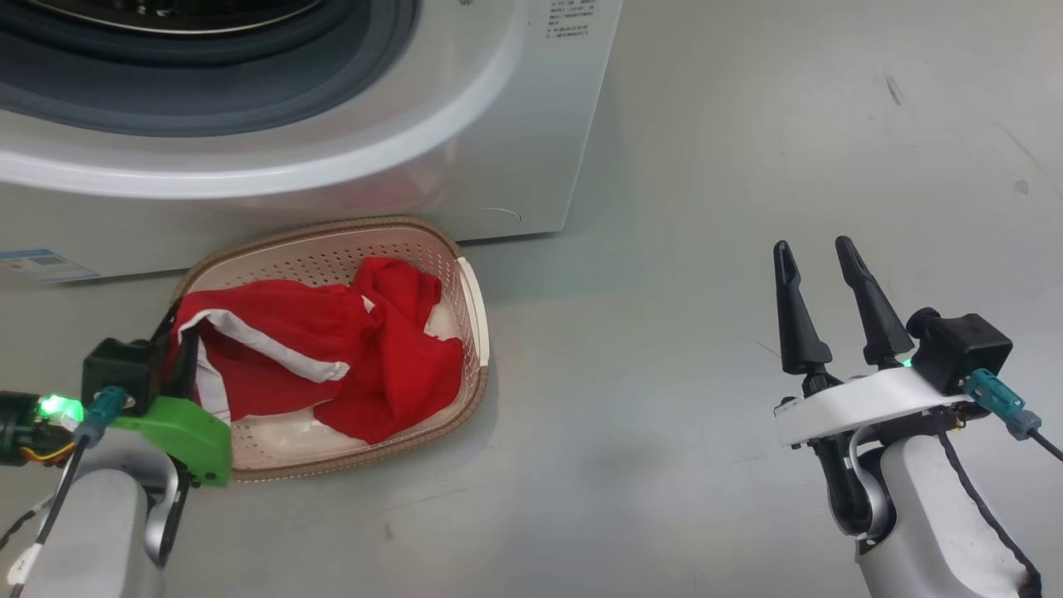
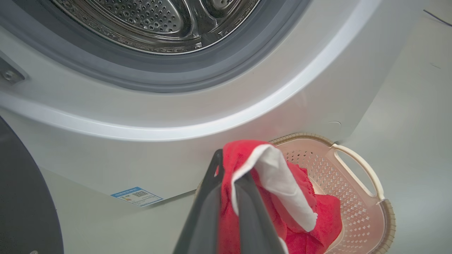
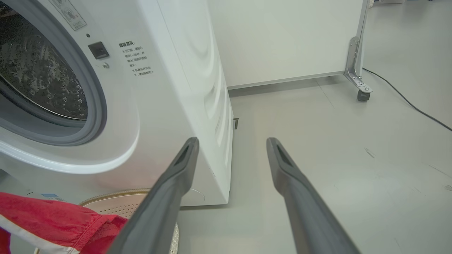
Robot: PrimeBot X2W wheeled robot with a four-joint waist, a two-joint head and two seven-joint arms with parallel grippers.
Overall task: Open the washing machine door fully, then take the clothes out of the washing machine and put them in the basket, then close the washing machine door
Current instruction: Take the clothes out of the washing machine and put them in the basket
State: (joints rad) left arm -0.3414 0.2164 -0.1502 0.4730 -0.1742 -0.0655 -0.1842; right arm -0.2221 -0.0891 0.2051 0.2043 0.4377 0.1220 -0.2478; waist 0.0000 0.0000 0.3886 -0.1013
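Door (image 2: 21, 204): a dark panel is standing off to the left of the left jaws, clear of the opening.
Left gripper (image 1: 178, 345): the jaws are pinching shut on a fold of red cloth with white trim.
Clothes (image 1: 382, 357): the red heap is lying in the basket, spreading ahead and right of the left jaws.
Basket (image 1: 332, 231): it is sitting just beyond the left jaws, close against the washer.
Washer (image 1: 498, 124): it is looming ahead of both pairs of jaws.
Right gripper (image 1: 812, 245): the jaws are standing wide apart, holding nothing, over the floor (image 1: 706, 332) well right of the basket.
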